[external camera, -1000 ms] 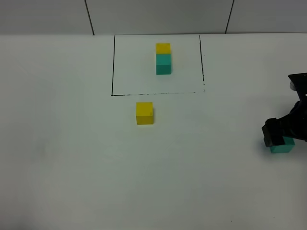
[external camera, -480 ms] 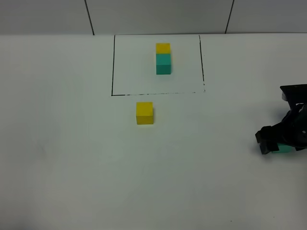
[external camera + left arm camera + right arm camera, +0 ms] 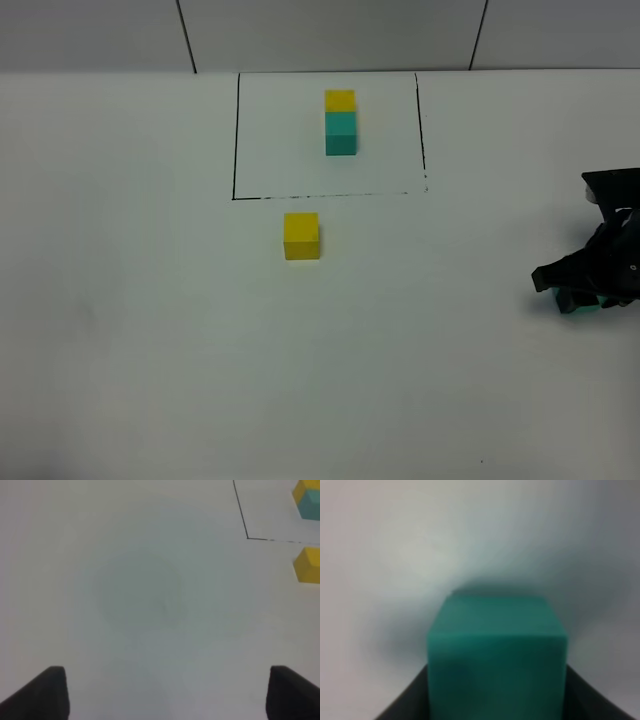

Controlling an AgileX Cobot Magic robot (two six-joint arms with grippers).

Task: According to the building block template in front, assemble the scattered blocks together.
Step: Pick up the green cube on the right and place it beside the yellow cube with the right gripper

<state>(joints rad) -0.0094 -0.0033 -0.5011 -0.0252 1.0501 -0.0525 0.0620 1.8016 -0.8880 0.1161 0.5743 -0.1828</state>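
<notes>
The building block template (image 3: 340,122), a yellow cube joined to a teal one, stands inside a thin black outline (image 3: 236,140) at the back of the table; it also shows in the left wrist view as the template (image 3: 307,497). One scattered yellow block (image 3: 301,235) lies just in front of the outline, seen too as the yellow block (image 3: 307,565). The scattered teal block (image 3: 581,304) sits at the far right, mostly hidden under my right gripper (image 3: 580,292). In the right wrist view the teal block (image 3: 497,650) fills the gap of my right gripper (image 3: 497,700), shut on it. My left gripper (image 3: 162,692) hangs open over bare table.
The white table (image 3: 150,320) stretches wide on the left and front. A grey panelled wall (image 3: 330,35) runs along the back edge. The right arm sits close to the right border of the exterior view.
My right gripper has come down over the teal block and its fingers have closed on it. The yellow block, the template and the left gripper have not moved.
</notes>
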